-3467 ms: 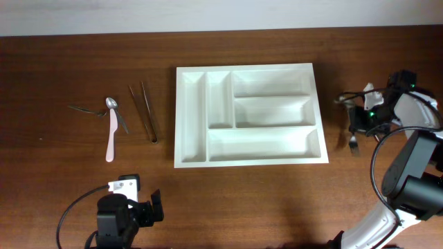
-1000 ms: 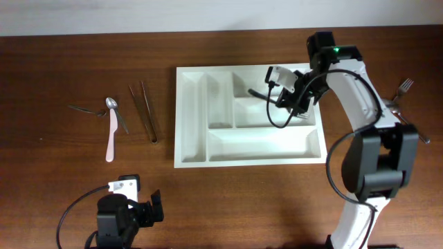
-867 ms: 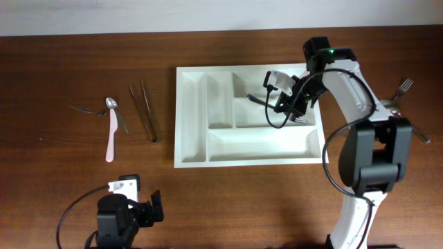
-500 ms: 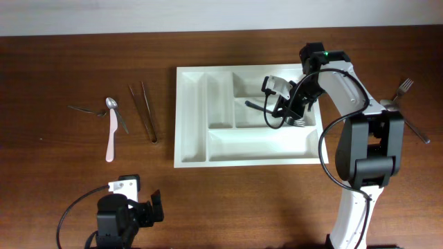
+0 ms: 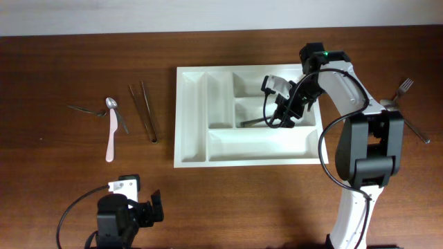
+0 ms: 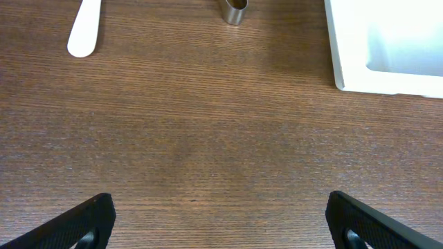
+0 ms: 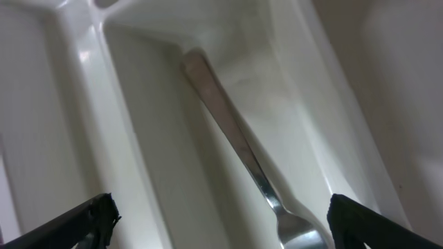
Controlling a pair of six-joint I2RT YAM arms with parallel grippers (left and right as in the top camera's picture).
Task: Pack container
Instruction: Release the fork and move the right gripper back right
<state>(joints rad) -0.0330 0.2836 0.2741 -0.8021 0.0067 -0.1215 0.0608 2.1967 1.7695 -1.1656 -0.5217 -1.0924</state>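
Container [image 5: 181, 117]: one, white, five compartments, at the middle of the table [image 5: 69, 173].

Change: my right claw [image 5: 282, 109], clamped on a fork [image 7: 232, 138] a second ago, now stands wide open over the middle long compartment. It holds nothing and the fork lies loose inside. First item packed, I judge.

Left claw [image 6: 221, 232]: wide open, empty, near the table's front edge.

Still outside:
- Left: one spoon [image 5: 111, 103], one pink knife [image 5: 110, 142], one pair of tongs [image 5: 145, 111], one thin dark utensil [image 5: 86, 109].
- Right: one second fork [image 5: 403, 86], one handle [image 5: 415, 129], kind unclear.

No writing or label is legible anywhere
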